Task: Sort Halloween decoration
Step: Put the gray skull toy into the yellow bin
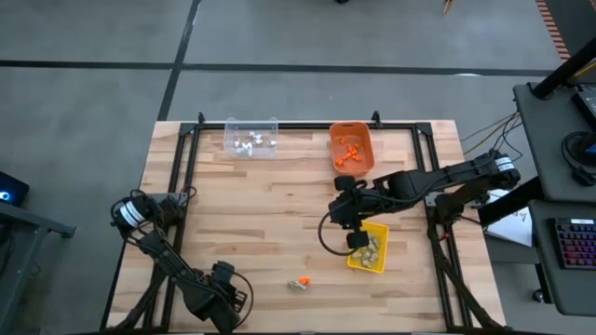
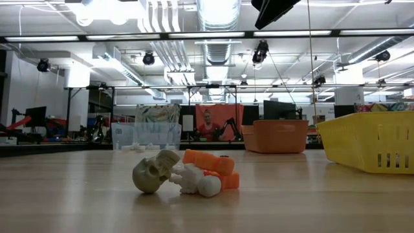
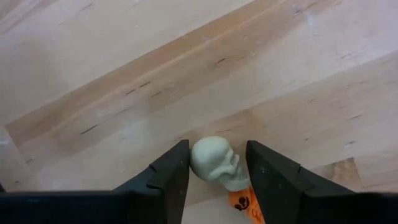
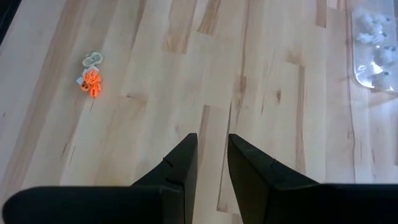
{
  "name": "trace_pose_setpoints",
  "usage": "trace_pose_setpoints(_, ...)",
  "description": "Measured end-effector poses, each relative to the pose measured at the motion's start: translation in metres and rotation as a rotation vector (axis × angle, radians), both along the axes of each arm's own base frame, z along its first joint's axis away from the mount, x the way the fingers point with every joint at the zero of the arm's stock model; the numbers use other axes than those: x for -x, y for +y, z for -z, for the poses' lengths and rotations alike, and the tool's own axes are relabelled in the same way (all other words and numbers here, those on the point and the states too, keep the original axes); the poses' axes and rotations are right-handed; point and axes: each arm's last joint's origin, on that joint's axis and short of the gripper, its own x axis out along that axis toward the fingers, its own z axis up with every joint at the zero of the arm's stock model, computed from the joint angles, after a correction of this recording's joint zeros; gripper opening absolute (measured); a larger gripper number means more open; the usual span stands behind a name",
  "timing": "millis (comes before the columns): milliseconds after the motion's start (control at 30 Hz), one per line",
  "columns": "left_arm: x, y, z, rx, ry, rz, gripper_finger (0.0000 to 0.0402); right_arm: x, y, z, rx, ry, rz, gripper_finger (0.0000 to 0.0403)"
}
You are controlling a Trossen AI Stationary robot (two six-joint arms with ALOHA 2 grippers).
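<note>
Sorting nears its end: white trinkets fill the clear bin at 11 o'clock, orange ones the orange bin, tan ones the yellow bin. The left tool, fingers apart, straddles a tan skull in a small cluster left of the one at 6 o'clock. The right tool, narrowly parted and empty, hovers above the table beside the yellow bin.

High cam looks straight down on the whole table; low cam sits at tabletop level, close on the trinket pile. Left wrist cam peers tight between its fingers at another pile; right wrist's sees the 6 o'clock one from afar.
</note>
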Motion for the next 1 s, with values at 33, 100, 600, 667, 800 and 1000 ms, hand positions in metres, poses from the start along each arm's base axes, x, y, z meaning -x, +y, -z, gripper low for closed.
trace_pose_setpoints(33,0.000,0.000,0.000,0.000,-0.001,0.000,0.0138,0.000,0.000,0.000,0.001,0.002,0.000,0.0079)
trace_pose_setpoints(100,0.000,0.000,0.000,0.000,-0.004,0.001,0.0122,0.000,0.000,0.001,0.000,0.004,0.001,0.0079)
trace_pose_setpoints(600,-0.001,0.005,-0.008,-0.072,-0.108,0.057,0.0068,0.000,0.000,0.002,-0.007,0.008,0.011,0.0079)
trace_pose_setpoints(667,-0.003,0.006,-0.017,-0.106,-0.170,0.092,0.0068,0.000,0.000,0.002,-0.007,0.008,0.011,0.0079)
trace_pose_setpoints(800,-0.011,0.006,-0.038,-0.220,-0.335,0.186,0.0068,0.001,0.000,0.003,-0.009,0.010,0.009,0.0079)
trace_pose_setpoints(1000,-0.027,0.008,-0.082,-0.444,-0.612,0.375,0.0068,0.001,0.000,0.010,-0.015,0.029,0.017,0.0079)
